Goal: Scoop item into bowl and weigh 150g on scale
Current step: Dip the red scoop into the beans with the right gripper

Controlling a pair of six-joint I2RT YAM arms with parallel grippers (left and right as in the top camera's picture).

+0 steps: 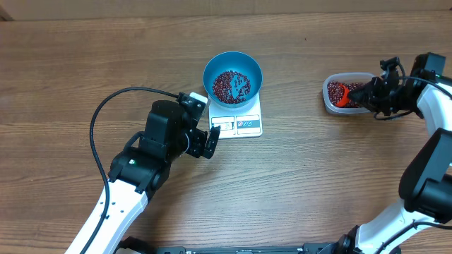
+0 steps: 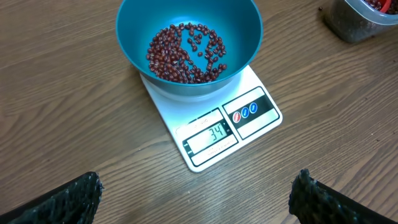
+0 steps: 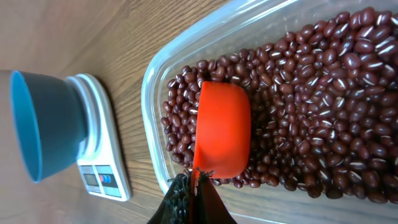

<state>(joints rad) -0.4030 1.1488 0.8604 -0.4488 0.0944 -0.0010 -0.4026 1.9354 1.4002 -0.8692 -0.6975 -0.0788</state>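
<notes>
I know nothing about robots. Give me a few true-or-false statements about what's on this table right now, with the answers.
1. The blue bowl sits on the scale. True.
2. The bowl is empty. False: beans lie in its bottom.
3. The right pincer holds an orange scoop inside the clear tub. True.
4. The left pincer grips the scale. False: it is open and holds nothing.
5. The scale's display is blank. False: it shows 34.
</notes>
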